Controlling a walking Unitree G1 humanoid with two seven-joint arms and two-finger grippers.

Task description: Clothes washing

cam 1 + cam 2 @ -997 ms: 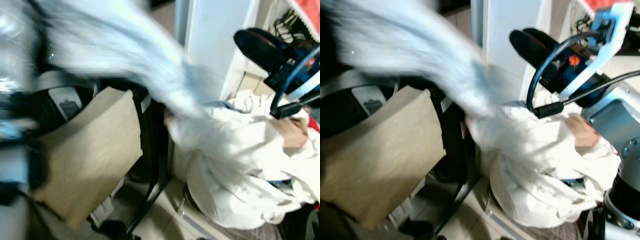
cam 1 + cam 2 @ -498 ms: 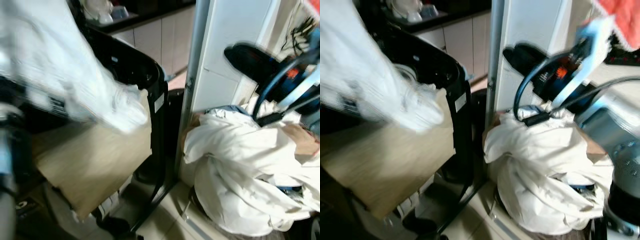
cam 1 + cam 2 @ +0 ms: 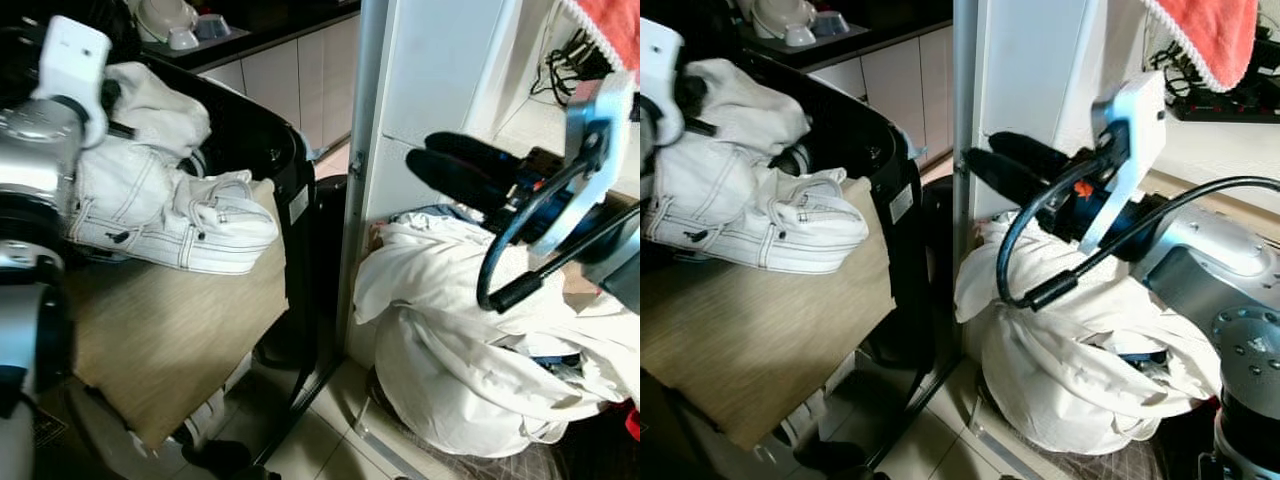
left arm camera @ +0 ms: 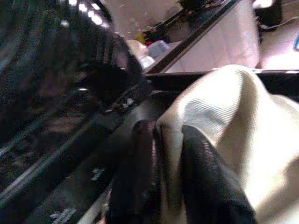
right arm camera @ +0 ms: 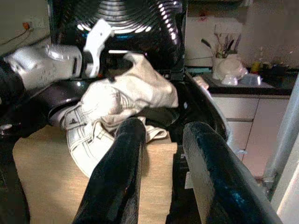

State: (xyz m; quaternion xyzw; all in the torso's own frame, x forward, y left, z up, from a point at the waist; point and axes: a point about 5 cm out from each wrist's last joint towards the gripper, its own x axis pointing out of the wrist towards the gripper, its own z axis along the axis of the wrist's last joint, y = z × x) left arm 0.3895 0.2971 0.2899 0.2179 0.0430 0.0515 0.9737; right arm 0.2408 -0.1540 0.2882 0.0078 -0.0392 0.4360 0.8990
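One white garment (image 3: 160, 215), one laundry heap (image 3: 480, 370)

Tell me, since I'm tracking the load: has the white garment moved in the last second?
Yes. The white garment, pinched by the left gripper, swung left off the laundry pile over to the washer.

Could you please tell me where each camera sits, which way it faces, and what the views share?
Head eyes: forward and down at the white garment over the black washer and the laundry pile; both silver arms show.
Left wrist: along the left gripper, jaws shut on cloth.
Right wrist: along the open right gripper toward the washer.
Shared: garment and washer.
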